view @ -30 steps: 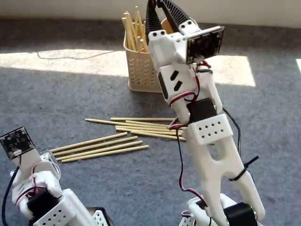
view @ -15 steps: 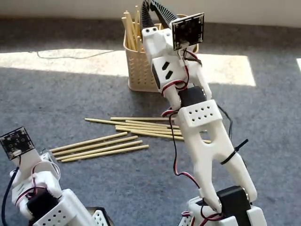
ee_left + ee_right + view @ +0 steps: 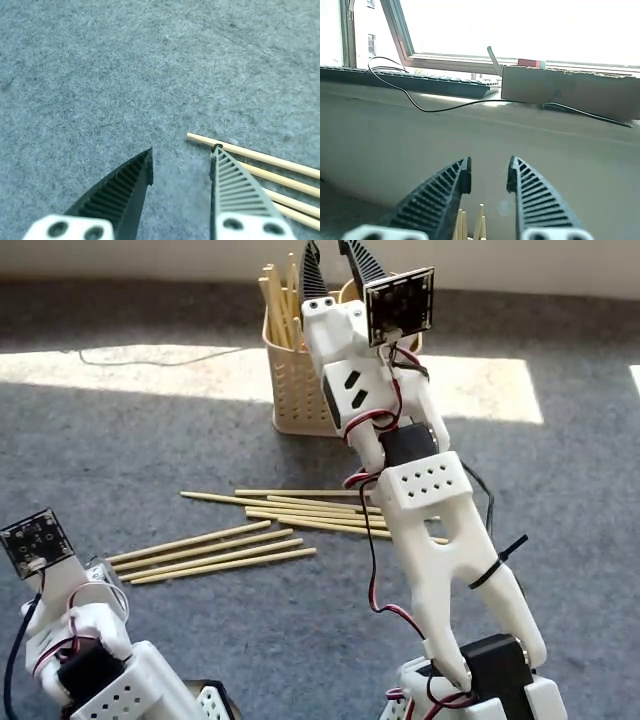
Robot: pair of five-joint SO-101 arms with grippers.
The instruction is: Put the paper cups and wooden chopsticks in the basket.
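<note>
A cream plastic basket [image 3: 300, 390] stands at the back of the grey carpet with several wooden chopsticks [image 3: 280, 300] upright in it. My right gripper [image 3: 328, 250] hangs open just above its rim, and a tan paper cup [image 3: 350, 288] sits in the basket below the jaws. In the right wrist view the right gripper [image 3: 489, 162] is open and empty, with chopstick tips [image 3: 470, 225] below it. Two loose bunches of chopsticks [image 3: 300, 512] [image 3: 210, 552] lie on the carpet. My left gripper [image 3: 182, 151] is open low over the carpet, beside the chopstick ends [image 3: 265, 159].
The left arm [image 3: 80, 640] stays at the near left corner. A sunlit strip crosses the carpet behind the basket. A wall with a window sill, a cable and a cardboard box [image 3: 570, 92] rises behind the basket.
My right gripper moved left and down over the basket, then opened; the paper cup still rests inside. The left arm has not moved.
</note>
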